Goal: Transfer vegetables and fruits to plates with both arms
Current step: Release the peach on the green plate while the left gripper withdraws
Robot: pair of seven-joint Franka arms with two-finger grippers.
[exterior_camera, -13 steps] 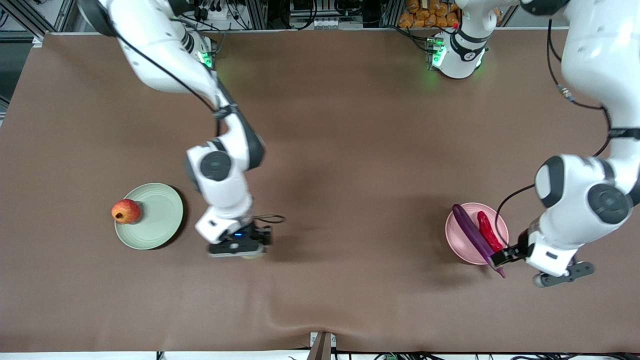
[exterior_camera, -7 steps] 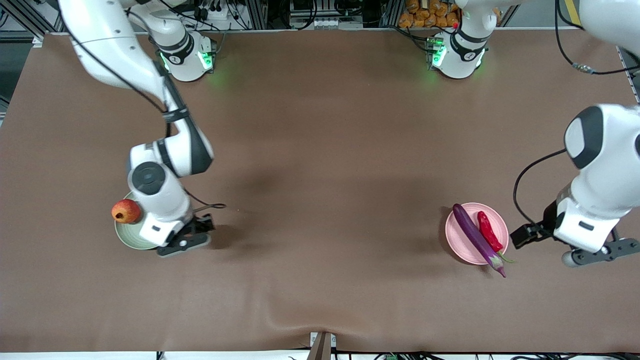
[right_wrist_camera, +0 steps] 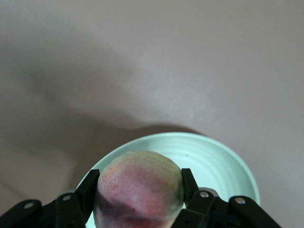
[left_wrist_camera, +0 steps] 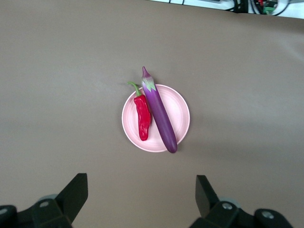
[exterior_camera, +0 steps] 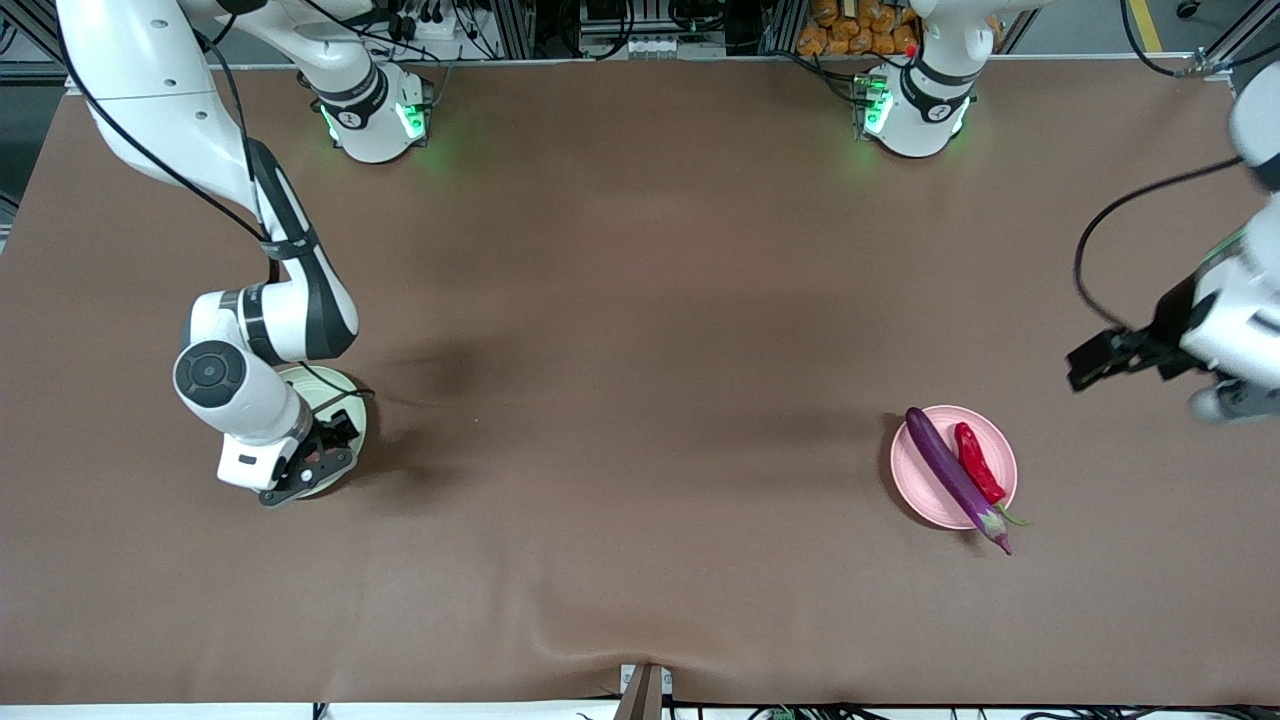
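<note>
Pale green round plate (exterior_camera: 348, 412) now lies under the right gripper (exterior_camera: 318, 450), which has carried the blushed yellow-green peach (right_wrist_camera: 140, 186) over it, clenched between the fingers; release seems next. Farther along, the long purple eggplant (exterior_camera: 952, 476) and red chili pepper (exterior_camera: 978, 462) rest on the pink plate (exterior_camera: 926, 498). The left gripper (exterior_camera: 1105, 356) has drawn away, released, over bare table toward its end.

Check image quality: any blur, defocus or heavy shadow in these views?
Front view: left gripper and its wrist smeared by motion blur at the frame edge; soft arm shadows on the table. Right wrist view: peach soft, too close for focus, dark shadow above the green plate. Left wrist view: sharp, evenly lit.
</note>
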